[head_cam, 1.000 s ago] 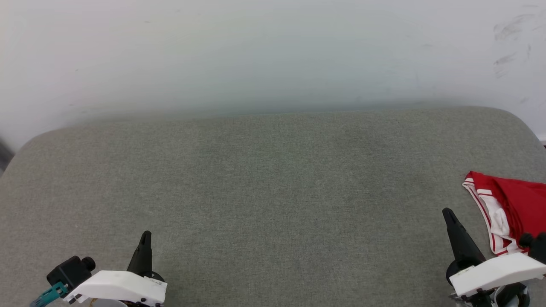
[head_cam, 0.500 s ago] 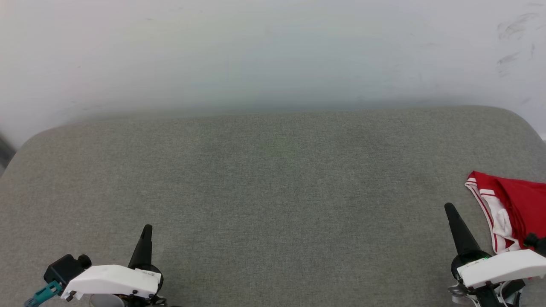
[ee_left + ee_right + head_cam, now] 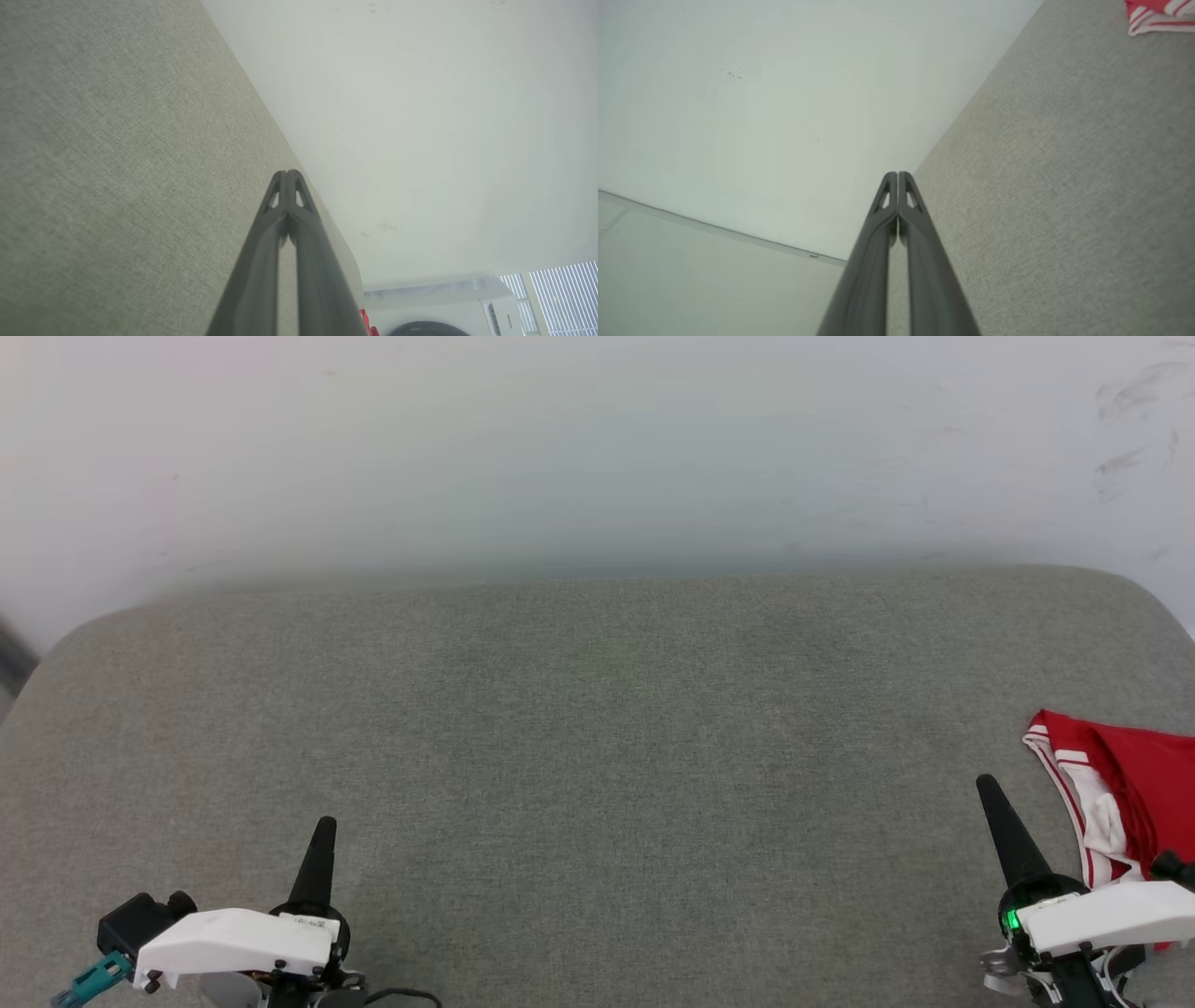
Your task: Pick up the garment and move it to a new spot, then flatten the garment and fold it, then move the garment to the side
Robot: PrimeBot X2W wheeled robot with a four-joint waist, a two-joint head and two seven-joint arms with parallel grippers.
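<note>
"On that big grey cloth pad (image 3: 597, 756), what lies there?"

"A red shirt with white stripy trim (image 3: 1134, 775), folded up at the right edge, near my right pincer (image 3: 986, 786)."

"Are you holding it?"

"No. My right pincer is squeezed tight on nothing. My left pincer (image 3: 325, 826) is squeezed tight too, low on the left, well apart from the shirt."

red-white garment (image 3: 1134, 775), folded, cushion's right edge (image 3: 1102, 644)
</note>
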